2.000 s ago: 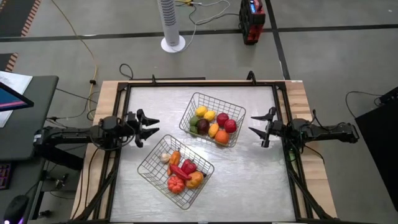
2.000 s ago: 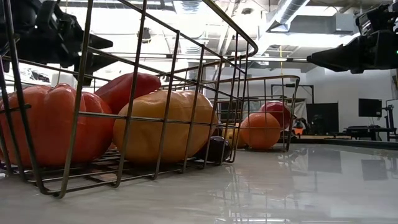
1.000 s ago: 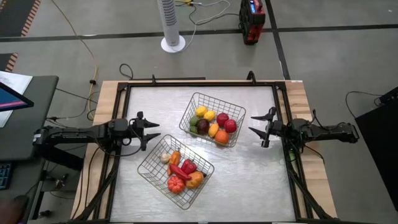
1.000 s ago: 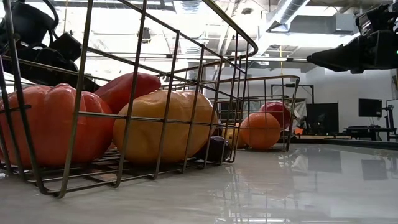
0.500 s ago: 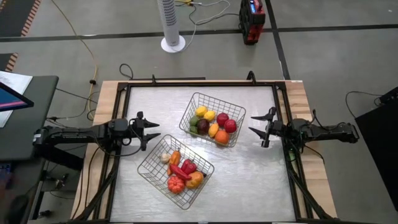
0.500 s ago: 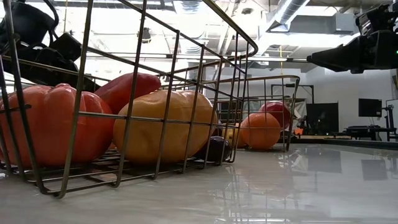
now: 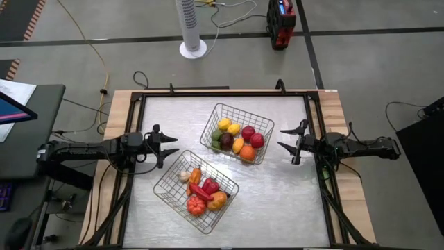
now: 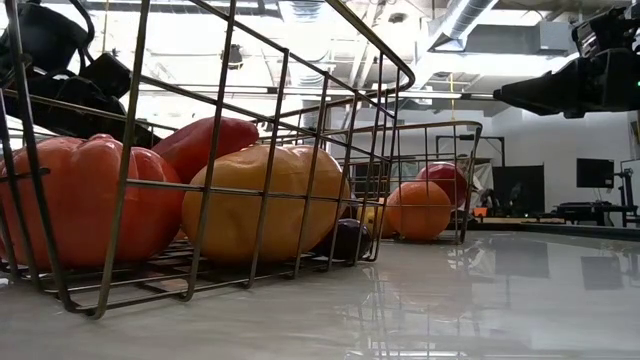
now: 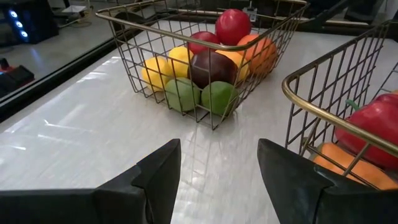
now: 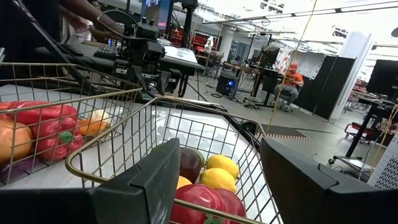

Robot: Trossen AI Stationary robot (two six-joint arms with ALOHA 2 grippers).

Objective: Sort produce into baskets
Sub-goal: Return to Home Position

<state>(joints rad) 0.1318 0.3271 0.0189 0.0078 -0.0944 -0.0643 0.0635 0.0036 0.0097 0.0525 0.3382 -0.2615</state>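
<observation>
We are holding our left gripper (image 7: 166, 146) wide and empty at the tabletop's (image 7: 277, 194) left edge, clear of the baskets. The produce (image 7: 202, 189) is lying sorted in the near basket (image 7: 170, 169) and the far basket (image 7: 211, 121), mid-tabletop, so we judge the sorting done. We are resting our right gripper (image 7: 288, 144), equally spread and empty, at the right edge.

The left arm (image 7: 83, 149) and the right arm (image 7: 361, 147) are built of slender, jointed segments finished in black. The left hand (image 7: 168, 146) and the right hand (image 7: 288, 144) are each fitted with two broad, dark, matt fingers (image 9: 155, 180) with angular, faceted faces.
</observation>
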